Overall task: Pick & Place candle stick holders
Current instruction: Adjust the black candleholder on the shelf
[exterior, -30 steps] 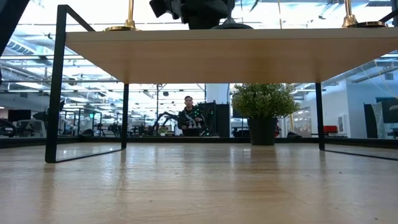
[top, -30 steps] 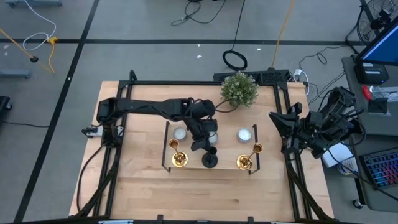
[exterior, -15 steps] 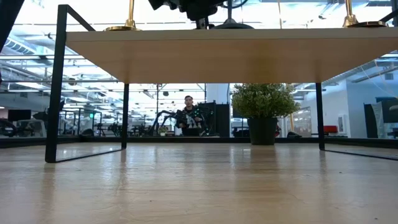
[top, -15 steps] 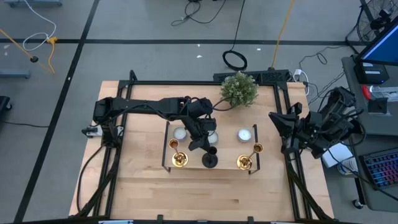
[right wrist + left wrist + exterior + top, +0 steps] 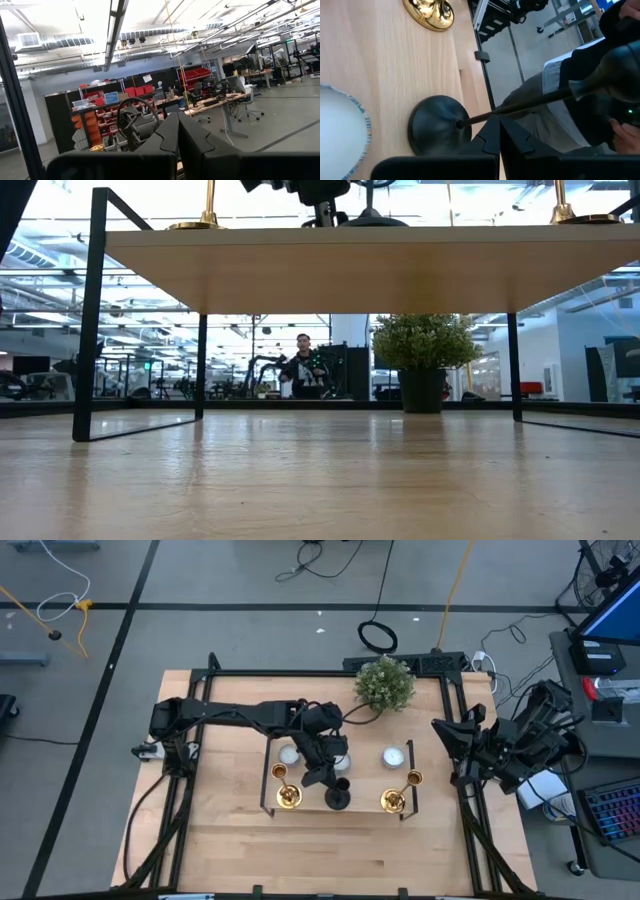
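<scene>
Black candlestick (image 5: 338, 798) on the wooden stand (image 5: 352, 808), left gripper (image 5: 322, 772) just behind it.

From above, the black candlestick stands at the stand's front edge between two gold candlesticks, one (image 5: 286, 792) to its left and one (image 5: 396, 796) to its right; three white candles (image 5: 289, 754) (image 5: 393, 756) sit further back and a potted plant (image 5: 384, 683) stands at the table's rear. The right gripper (image 5: 463, 755) waits folded at the table's right edge. At table height only the stand's underside, the candlestick bases and the plant show, with a person (image 5: 303, 366) far behind. The left wrist camera shows the black round base (image 5: 439, 131) and thin stem, the left fingers pressed together close beside the stem, seemingly not gripping it. The right wrist camera shows its fingers together, facing the room.
</scene>
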You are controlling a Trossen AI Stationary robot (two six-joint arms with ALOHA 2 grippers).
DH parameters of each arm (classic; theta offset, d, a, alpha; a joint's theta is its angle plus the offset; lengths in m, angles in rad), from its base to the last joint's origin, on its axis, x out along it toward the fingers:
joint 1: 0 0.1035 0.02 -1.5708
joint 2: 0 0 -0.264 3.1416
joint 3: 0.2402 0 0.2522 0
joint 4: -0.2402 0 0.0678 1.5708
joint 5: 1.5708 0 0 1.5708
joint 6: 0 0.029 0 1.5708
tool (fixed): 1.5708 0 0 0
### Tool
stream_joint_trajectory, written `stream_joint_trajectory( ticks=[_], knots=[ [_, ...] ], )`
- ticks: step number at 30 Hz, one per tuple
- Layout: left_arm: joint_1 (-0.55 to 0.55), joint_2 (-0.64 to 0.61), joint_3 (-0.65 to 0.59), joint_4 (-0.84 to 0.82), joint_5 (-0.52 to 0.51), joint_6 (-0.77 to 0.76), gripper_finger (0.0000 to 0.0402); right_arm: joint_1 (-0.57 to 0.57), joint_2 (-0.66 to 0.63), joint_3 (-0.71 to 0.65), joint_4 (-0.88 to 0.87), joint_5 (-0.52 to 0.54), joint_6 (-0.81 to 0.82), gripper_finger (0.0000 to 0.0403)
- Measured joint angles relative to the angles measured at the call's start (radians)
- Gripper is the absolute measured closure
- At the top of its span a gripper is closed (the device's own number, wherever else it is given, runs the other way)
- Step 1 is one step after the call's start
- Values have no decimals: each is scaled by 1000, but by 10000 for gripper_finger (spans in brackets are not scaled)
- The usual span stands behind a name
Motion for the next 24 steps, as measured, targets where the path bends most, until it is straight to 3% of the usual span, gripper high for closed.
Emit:
stream_joint_trajectory(
  ticks=[16, 24],
  knots=[
    [19, 0, 0, 1, -68, 2, 401, 0, 0, 0, 0, 0, 2, 403],
    [25, 0, 0, 40, -18, 0, 401, 0, 0, 0, 0, 0, 2, 403]
  ],
)
